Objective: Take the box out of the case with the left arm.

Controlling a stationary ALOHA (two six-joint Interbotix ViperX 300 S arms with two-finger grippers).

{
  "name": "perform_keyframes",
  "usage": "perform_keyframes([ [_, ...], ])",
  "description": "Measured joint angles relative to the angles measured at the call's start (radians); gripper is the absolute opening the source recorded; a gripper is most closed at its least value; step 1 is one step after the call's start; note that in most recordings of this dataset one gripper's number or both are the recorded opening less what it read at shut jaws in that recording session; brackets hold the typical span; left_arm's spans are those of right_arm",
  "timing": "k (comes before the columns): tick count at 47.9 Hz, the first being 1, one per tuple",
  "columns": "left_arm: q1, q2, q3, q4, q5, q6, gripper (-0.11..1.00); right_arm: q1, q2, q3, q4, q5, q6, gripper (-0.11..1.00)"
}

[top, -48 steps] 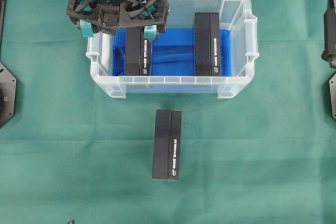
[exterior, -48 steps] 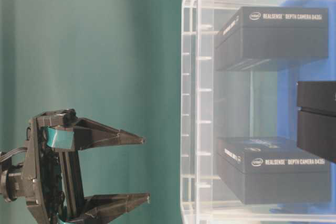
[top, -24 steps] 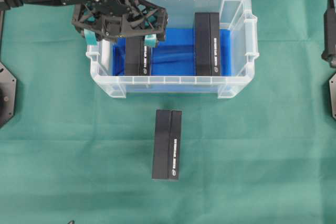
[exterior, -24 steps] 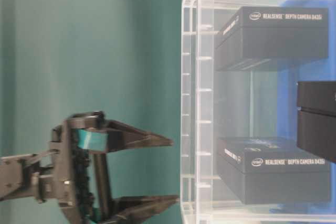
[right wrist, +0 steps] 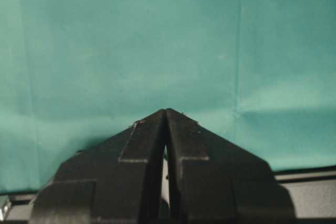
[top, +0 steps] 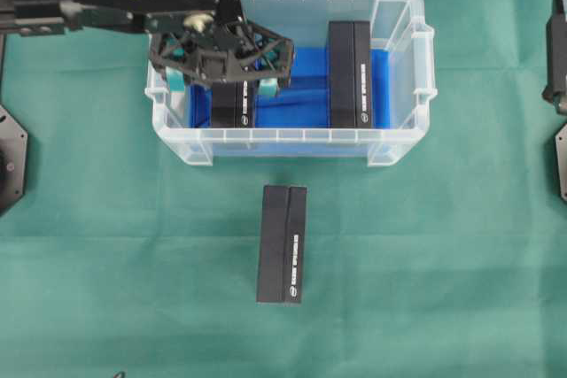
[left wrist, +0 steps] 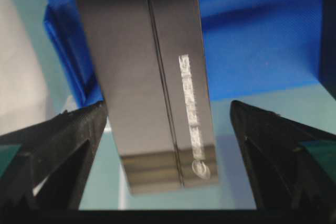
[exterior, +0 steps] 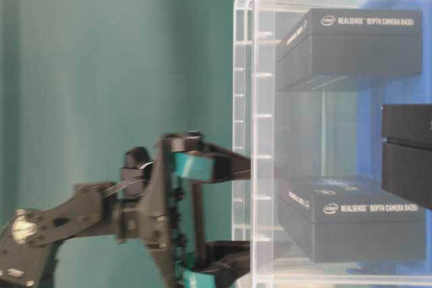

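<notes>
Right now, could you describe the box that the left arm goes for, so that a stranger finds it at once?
Find the clear case with the blue bottom on the green cloth. Two black boxes stand inside, a third lies outside in front. The wanted box is the left one inside, the only one straddled by the open left gripper.

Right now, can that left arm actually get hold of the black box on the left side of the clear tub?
Probably yes. The left gripper is open, with a finger on either side of the left box, and the tub has no lid. Nothing sits between the fingers and the box.
</notes>
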Motion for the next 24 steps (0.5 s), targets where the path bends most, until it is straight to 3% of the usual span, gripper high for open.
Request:
perform_keyframes([
  [24,0.002,0.009,0.072,0.002,-0.092,-0.011,0.98,0.0,0.0,0.002,-0.002,0.002,-0.002,0.03],
])
